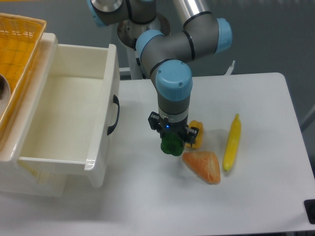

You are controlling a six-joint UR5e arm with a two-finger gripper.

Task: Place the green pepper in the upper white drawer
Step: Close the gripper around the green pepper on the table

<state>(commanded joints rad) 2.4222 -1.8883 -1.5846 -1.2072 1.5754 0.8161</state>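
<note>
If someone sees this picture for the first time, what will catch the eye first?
First the grey and blue robot arm in the middle, its end effector pointing straight down and holding the green pepper. Next, the upper white drawer on the left, pulled open with nothing visible inside. Right of the pepper lie a yellow pepper, an orange wedge and a banana.

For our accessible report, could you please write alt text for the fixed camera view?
A robot gripper points straight down, holding a green pepper above a white table, beside an open, empty white drawer.
</note>
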